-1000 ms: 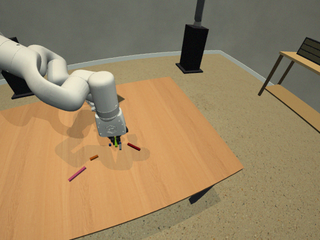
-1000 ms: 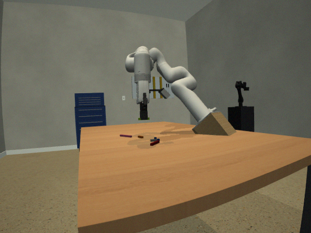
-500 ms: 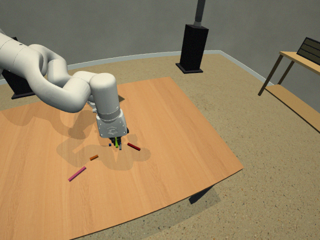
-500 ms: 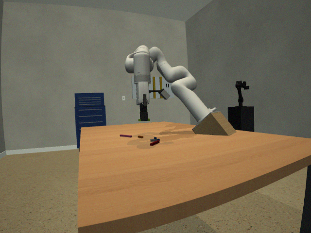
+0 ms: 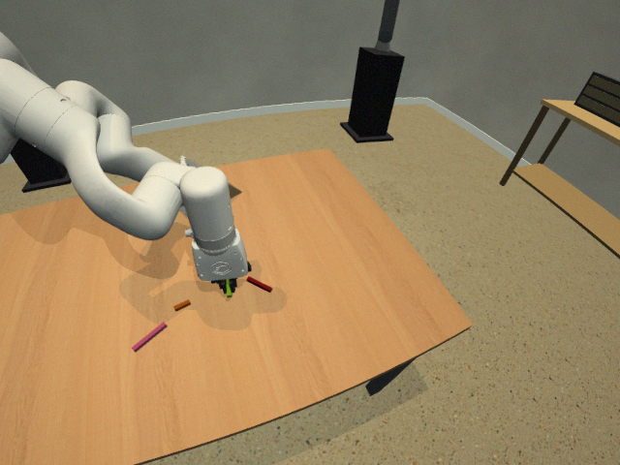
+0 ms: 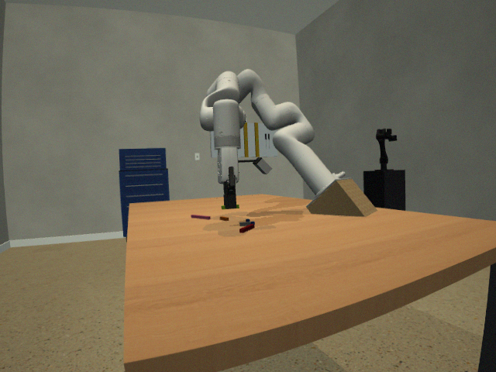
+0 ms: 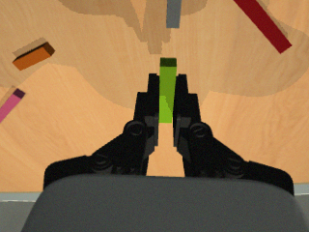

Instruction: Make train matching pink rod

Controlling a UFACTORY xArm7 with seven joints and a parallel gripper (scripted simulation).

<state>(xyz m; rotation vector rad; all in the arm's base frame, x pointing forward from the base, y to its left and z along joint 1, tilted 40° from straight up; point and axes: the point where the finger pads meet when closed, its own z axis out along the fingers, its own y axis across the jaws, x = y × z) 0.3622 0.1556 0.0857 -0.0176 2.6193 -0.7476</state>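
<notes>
The gripper (image 5: 228,286) (image 6: 229,206) (image 7: 166,90) points down, its fingers nearly closed, with the lime rod (image 5: 229,290) (image 6: 237,206) (image 7: 167,92) pinched between them. That rod runs lengthwise between the fingers, its far end sticking out past their tips toward the top of the wrist view; whether it touches the bench (image 5: 300,350) (image 6: 280,260) I cannot tell. Ahead of it, at the top edge of the wrist view, lies the grey rod (image 6: 243,223) (image 7: 173,14), apart from the lime one and roughly in the same direction. In the exterior view one small blue piece shows close by the grey rod; whether they touch is too small to tell. The red rod (image 5: 259,283) (image 6: 246,228) (image 7: 266,24) lies slantwise at the upper right of the wrist view. The orange rod (image 5: 182,304) (image 6: 224,218) (image 7: 34,58) rests at that view's upper left, and farther out the long pink rod (image 5: 149,336) (image 6: 200,217) (image 7: 10,106) lies at the lower left of the top view.
</notes>
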